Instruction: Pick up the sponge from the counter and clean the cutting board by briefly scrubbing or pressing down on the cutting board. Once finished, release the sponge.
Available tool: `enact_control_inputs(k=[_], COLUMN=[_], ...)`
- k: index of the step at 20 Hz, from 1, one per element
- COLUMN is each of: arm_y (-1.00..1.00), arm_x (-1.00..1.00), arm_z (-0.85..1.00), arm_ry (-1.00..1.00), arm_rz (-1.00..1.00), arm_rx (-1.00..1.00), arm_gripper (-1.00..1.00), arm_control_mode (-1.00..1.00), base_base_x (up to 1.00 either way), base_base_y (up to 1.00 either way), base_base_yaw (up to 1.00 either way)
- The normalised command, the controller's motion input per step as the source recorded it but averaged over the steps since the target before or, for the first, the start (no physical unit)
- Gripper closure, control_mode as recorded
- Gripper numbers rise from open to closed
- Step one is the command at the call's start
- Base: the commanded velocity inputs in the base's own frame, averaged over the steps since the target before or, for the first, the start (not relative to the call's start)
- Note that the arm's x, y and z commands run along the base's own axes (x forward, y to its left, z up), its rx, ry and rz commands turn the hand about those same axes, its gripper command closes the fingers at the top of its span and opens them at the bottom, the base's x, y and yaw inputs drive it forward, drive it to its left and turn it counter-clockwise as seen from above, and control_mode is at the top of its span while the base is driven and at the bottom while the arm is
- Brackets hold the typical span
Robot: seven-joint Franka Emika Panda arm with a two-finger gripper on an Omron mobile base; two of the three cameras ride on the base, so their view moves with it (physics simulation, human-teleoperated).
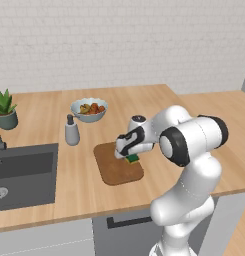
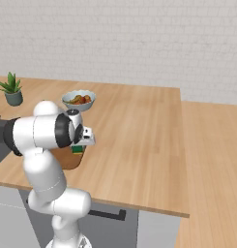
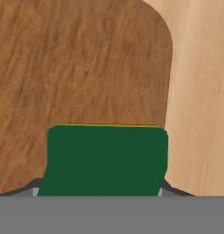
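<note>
The gripper point(image 1: 130, 157) is clamped on the sponge point(image 1: 132, 158), holding it low over the cutting board point(image 1: 116, 167) near the board's right edge; whether the sponge touches the wood cannot be told. In the hand view the sponge's point(image 3: 104, 160) green top sits between the fingers, above the board point(image 3: 77, 68). The board lies near the counter's point(image 1: 204, 110) front edge, right of the sink point(image 1: 24, 175)

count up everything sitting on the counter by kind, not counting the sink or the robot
Sponge: 1
Cutting board: 1
Bowl of fruit: 1
Soap dispenser: 1
Potted plant: 1
Total: 5
</note>
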Motion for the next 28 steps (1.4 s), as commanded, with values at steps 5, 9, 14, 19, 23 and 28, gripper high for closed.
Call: enact_control_inputs(k=[5, 9, 14, 19, 23, 28], arm_y=[0.00, 0.20, 0.60, 0.70, 0.63, 0.40], arm_x=[-0.53, -0.03, -0.05, -0.16, -0.19, -0.43], arm_z=[-0.11, -0.02, 0.00, 0.00, 0.00, 0.00], arm_ry=[0.00, 0.00, -0.02, -0.03, -0.05, -0.06], arm_rz=[0.00, 0.00, 0.01, 0.02, 0.02, 0.01], arm_rx=[0.01, 0.00, 0.00, 0.00, 0.00, 0.00], arm_gripper=[1.00, 1.00, 1.00, 1.00, 1.00, 1.00], arm_control_mode=[-1.00, -1.00, -1.00, -1.00, -1.00, -1.00], base_base_x=[0.00, 0.00, 0.00, 0.00, 0.00, 0.00], base_base_y=[0.00, 0.00, 0.00, 0.00, 0.00, 0.00], base_base_yaw=[0.00, 0.00, 0.00, 0.00, 0.00, 0.00])
